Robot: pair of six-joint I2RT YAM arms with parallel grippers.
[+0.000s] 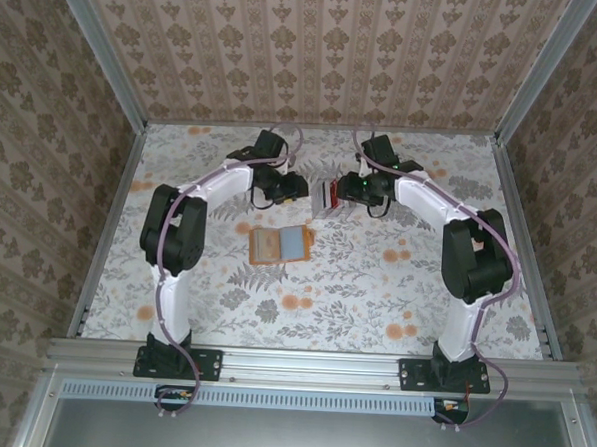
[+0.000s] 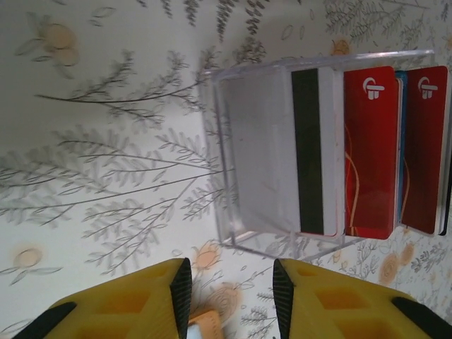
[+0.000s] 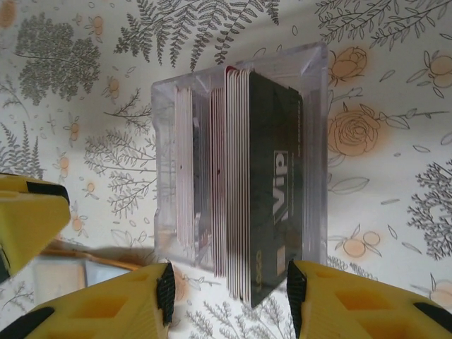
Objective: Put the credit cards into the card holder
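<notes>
The orange card holder lies open on the table, its grey-blue inside up; a corner of it shows between my left fingers, and its edge at lower left in the right wrist view. The credit cards stand on edge in a clear rack: a white card with a black stripe, red cards, and a black VIP card. My left gripper hangs open just left of the rack, nothing held. My right gripper is open, and the card ends reach between its fingertips.
Both arms meet at the rack in the middle far part of the floral table. Metal rails border the table on all sides, and patterned walls rise behind them. The left arm's yellow finger shows at the left of the right wrist view.
</notes>
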